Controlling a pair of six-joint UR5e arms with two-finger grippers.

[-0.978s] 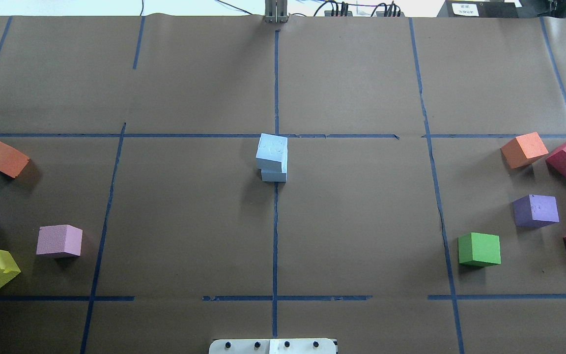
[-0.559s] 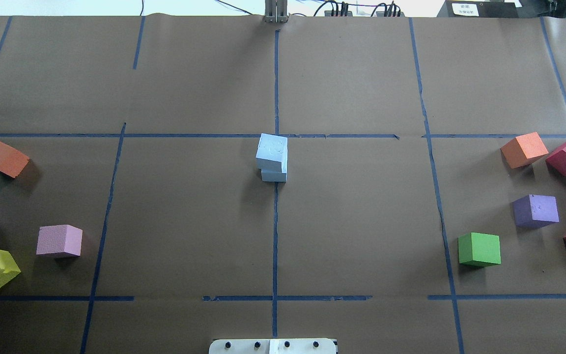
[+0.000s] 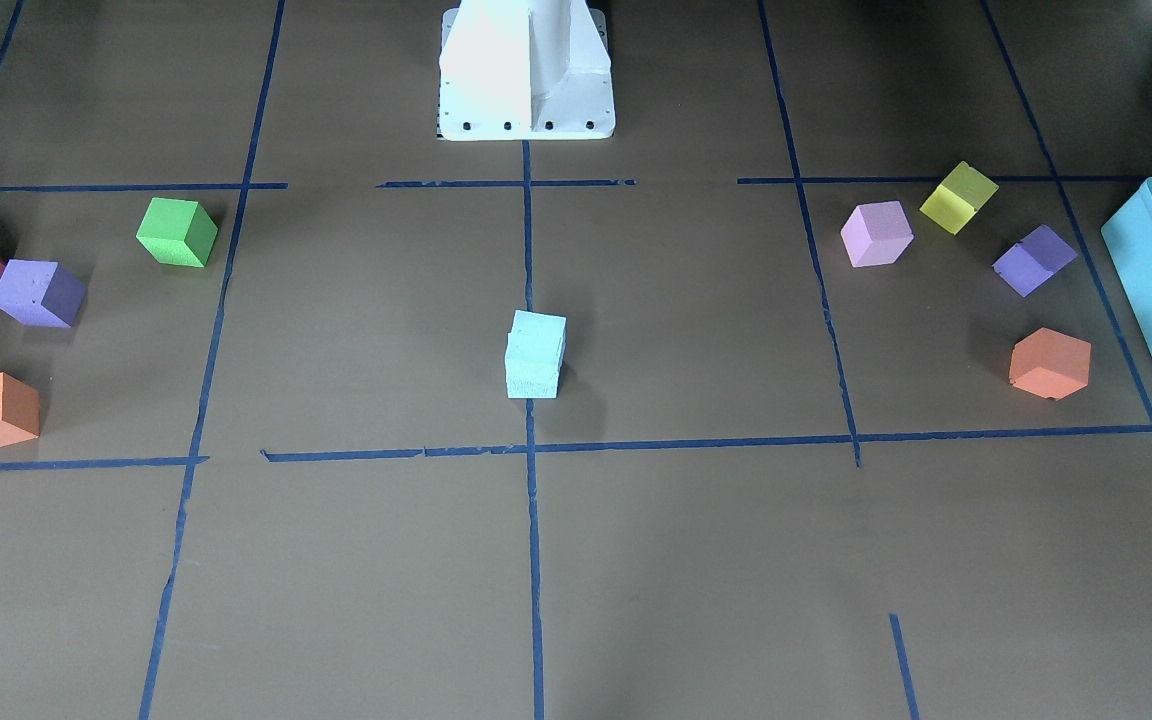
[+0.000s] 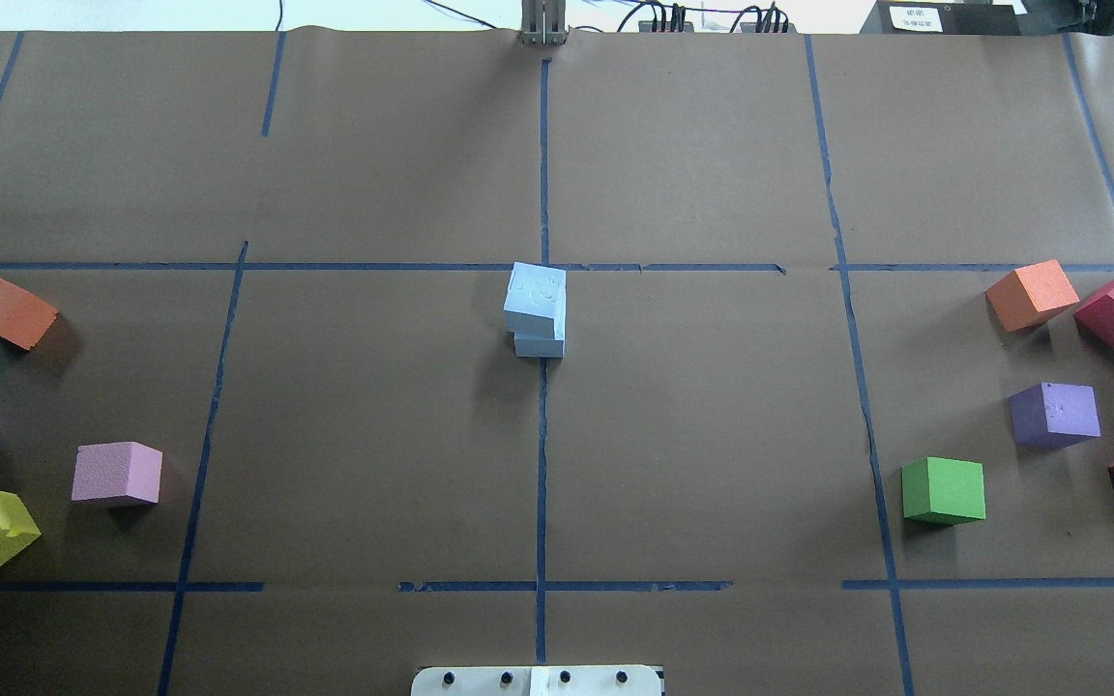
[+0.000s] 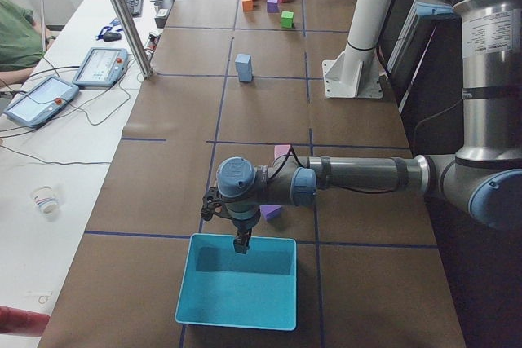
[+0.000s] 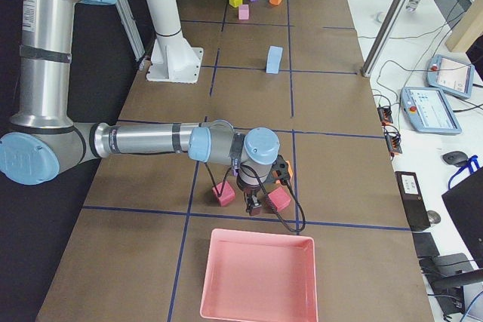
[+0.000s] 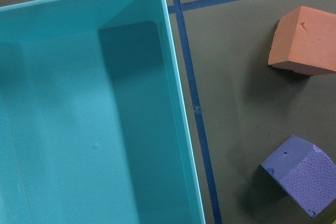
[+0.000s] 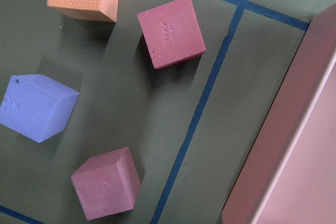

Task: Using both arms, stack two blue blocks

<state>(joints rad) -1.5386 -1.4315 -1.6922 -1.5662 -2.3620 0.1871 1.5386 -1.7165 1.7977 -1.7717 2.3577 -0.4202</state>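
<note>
- Blue blocks (image 4: 535,314): stacked at the middle of the table (image 4: 712,435), on the centre tape line (image 4: 542,464).
- Upper block (image 4: 535,298) rests on the lower block (image 4: 539,346), with edges not quite flush. The stack stands upright and nothing touches it.
- Left arm (image 5: 359,174): stretched low over the table's left end, well apart from the stack. The left gripper (image 5: 242,244) points down over the near rim of the teal box (image 5: 245,295). Whether its jaws are parted or closed cannot be told.
- Left wrist view: the box's bare floor fills the left side. An orange cube (image 7: 304,40) and a purple cube (image 7: 296,179) lie beside the box, across a tape strip and apart from each other.
- Right arm (image 6: 143,139): stretched low over the right end, also well apart from the stack. The right gripper (image 6: 253,205) points down between two red cubes (image 6: 223,194), near the pink tray (image 6: 256,280). Its jaw state likewise cannot be told.
- Right wrist view: the red cubes lie apart, beside the tray's wall.
</note>
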